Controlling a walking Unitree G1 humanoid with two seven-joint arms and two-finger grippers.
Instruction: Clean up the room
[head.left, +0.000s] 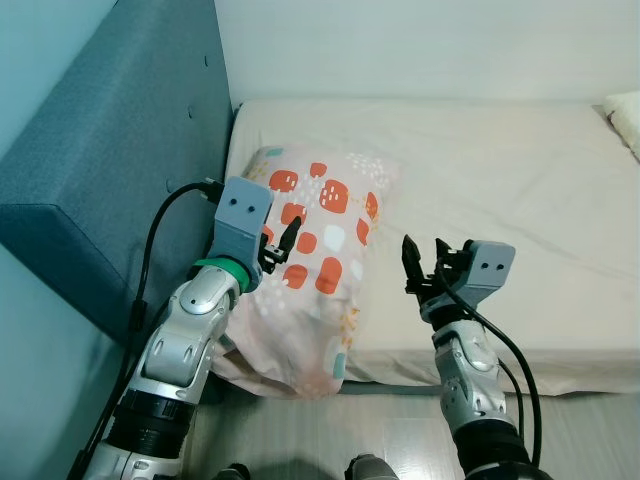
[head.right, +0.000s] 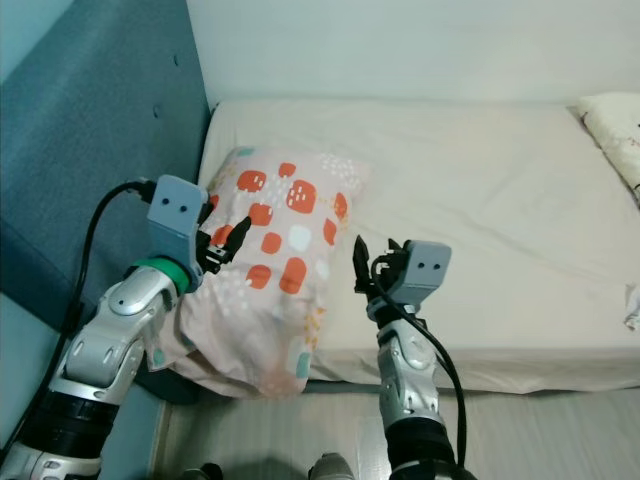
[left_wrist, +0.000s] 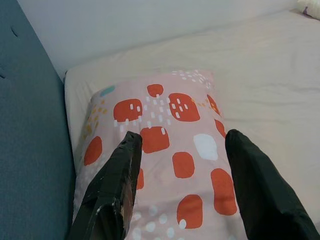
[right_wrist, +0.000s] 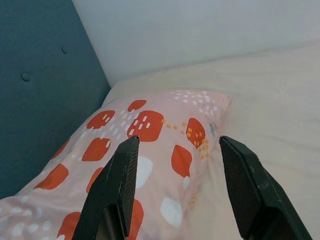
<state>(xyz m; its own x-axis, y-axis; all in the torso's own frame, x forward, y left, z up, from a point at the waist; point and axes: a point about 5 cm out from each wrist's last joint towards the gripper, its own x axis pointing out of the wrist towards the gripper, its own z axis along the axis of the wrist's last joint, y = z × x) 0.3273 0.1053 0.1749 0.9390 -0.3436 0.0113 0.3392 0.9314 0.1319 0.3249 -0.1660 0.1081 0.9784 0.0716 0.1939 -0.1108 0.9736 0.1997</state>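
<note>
Both held parted, empty: left gripper (head.left: 283, 243) over soft pink pillow (head.left: 310, 270) with rounded orange patches, right gripper (head.left: 425, 262) beside it. Sagging off smooth cream mattress (head.left: 500, 190) edge, against padded teal headboard (head.left: 110, 150).

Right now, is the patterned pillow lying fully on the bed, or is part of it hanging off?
Part hangs off. The pillow lies with its far end on the mattress, while its near end droops over the edge towards the floor.

Pillow (head.left: 315, 260) on bed (head.left: 500, 190) left edge, beside headboard (head.left: 110, 150).
</note>
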